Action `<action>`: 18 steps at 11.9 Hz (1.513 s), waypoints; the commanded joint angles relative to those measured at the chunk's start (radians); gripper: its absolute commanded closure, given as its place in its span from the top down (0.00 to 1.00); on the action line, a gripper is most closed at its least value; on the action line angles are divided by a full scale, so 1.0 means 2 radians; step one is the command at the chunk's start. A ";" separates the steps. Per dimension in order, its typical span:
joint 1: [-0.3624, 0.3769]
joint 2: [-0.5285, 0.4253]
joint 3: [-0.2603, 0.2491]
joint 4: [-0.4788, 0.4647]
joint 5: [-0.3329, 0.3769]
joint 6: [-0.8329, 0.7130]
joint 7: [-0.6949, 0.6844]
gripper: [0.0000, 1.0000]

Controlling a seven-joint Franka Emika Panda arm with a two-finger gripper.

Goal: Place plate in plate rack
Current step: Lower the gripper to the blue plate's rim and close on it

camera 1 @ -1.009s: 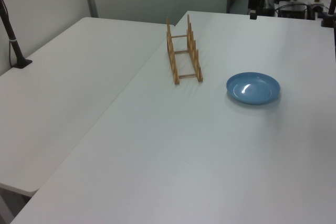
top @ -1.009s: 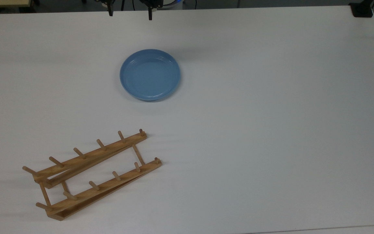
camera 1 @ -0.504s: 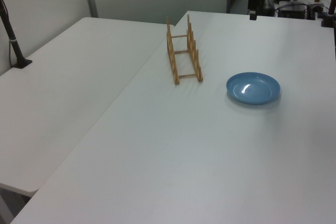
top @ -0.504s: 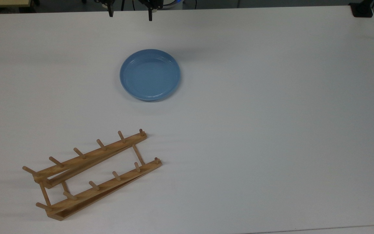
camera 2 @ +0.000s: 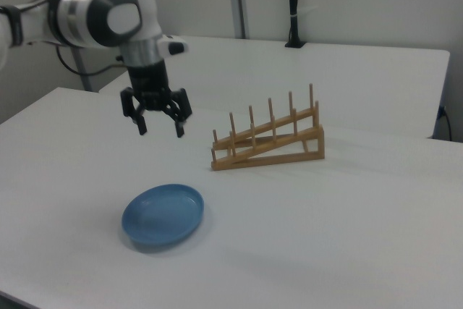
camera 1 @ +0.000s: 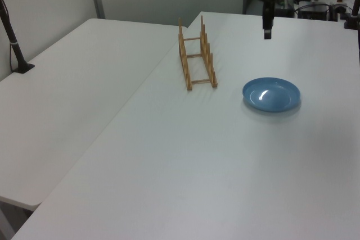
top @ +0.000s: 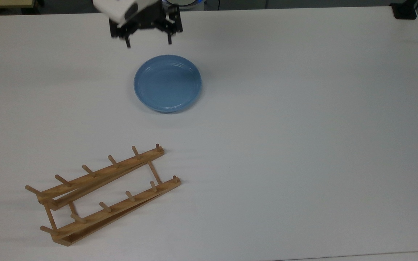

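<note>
The arm [camera 2: 101, 9] is built of rounded, glossy white shells joined by dark grey bands, with a large grey disc set into the side of one joint. Just above the tool [camera 2: 160, 127] a short silver-grey cylindrical wrist section is seen, with a small white block projecting from its side. The tool itself is black, made of angular linkages ending in two slender black fingers [camera 2: 180, 129]. A thin dark cable is seen running along the white link farthest from the tool.
</note>
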 commanded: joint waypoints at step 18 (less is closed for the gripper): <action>-0.031 0.123 0.002 -0.045 -0.037 0.122 -0.093 0.00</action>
